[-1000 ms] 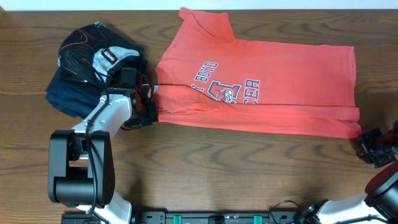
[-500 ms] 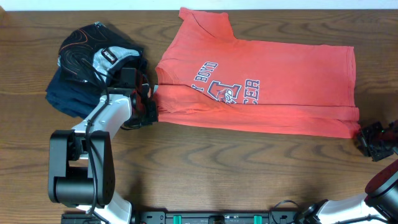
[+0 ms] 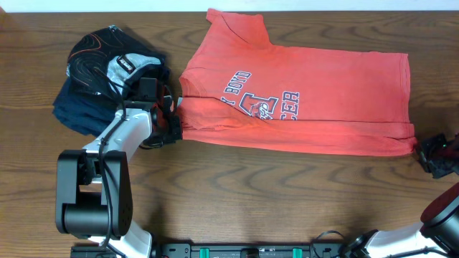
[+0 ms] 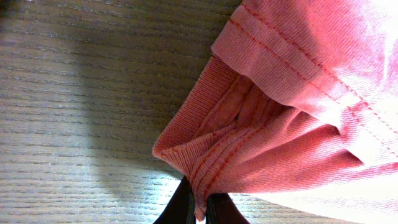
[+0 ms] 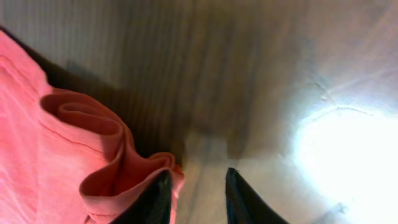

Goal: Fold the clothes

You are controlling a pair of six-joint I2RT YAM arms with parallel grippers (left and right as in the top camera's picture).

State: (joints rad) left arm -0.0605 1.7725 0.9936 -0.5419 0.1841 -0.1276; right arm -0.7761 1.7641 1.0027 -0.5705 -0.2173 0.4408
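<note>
The coral-red T-shirt (image 3: pixel 323 93) lies flat across the far half of the wooden table (image 3: pixel 251 193), its chest lettering facing up and a sleeve at the far left. My left gripper (image 3: pixel 174 122) is at the shirt's left edge. In the left wrist view the left gripper (image 4: pixel 199 208) is shut on a ribbed, stitched fold of the shirt (image 4: pixel 280 124). My right gripper (image 3: pixel 423 152) sits at the shirt's near right corner. In the right wrist view the right gripper (image 5: pixel 198 186) stands open over bare wood, its left finger against a curled hem of the shirt (image 5: pixel 37 143).
A pile of navy and black garments with a grey-white patterned piece (image 3: pixel 100 79) lies at the far left, right beside the left arm. The left arm's base (image 3: pixel 93 201) stands at the near left. Bare wood runs along the near edge.
My right gripper has moved away from the table's near edge, up to the shirt's near right corner. The left gripper and the shirt have not moved.
</note>
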